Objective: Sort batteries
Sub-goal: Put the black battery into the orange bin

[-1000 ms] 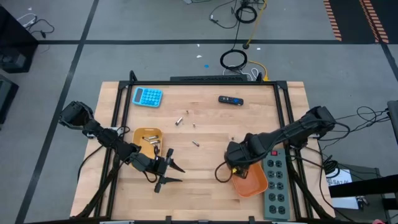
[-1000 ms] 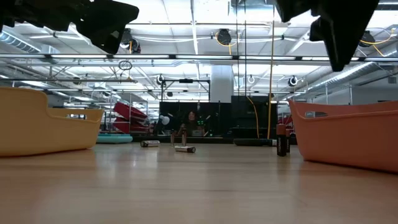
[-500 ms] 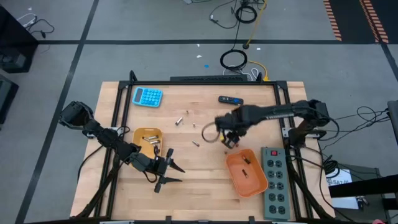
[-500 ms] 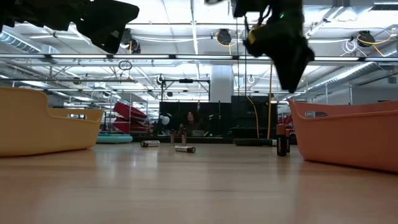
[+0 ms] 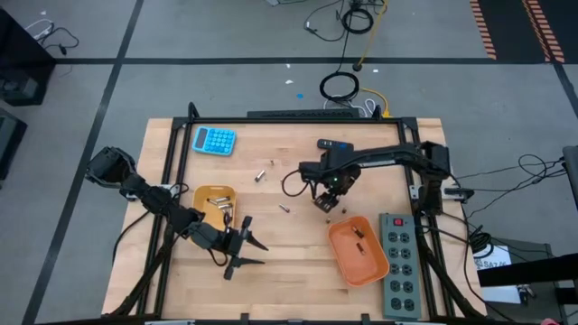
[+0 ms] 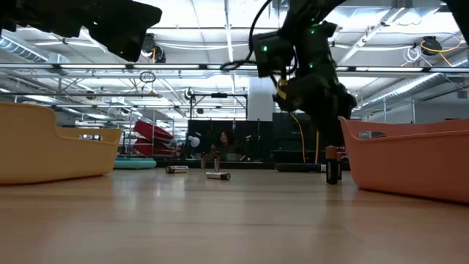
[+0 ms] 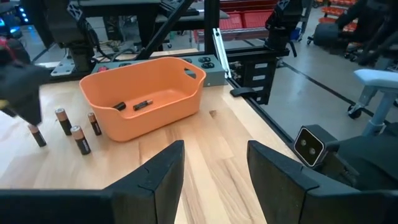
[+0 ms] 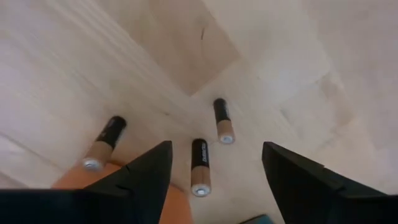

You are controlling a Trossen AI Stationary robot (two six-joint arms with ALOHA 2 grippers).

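Note:
Four batteries [image 8: 199, 165] stand upright on their ends on the wood, right below my right gripper [image 8: 214, 186], which hangs open above them next to the orange tray [image 5: 370, 266]. In the left wrist view the same group [image 7: 78, 138] stands beside that tray [image 7: 168, 106], which holds two batteries [image 7: 134, 106]. The yellow tray [image 5: 209, 194] holds several more. Loose batteries [image 5: 259, 174] lie farther back on the table. My left gripper [image 5: 246, 251] waits open near the table's near edge, close to the yellow tray.
A grey power strip [image 5: 397, 262] lies right of the orange tray. A blue calculator [image 5: 214, 140] and a black-and-blue device [image 5: 334, 144] sit near the far edge. One battery [image 5: 284, 208] lies alone mid-table. Bare wood stretches between the two trays.
My right gripper has left the orange tray, swung toward the far edge and a little left, then come down lower over the standing batteries. The left arm and the batteries have stayed put.

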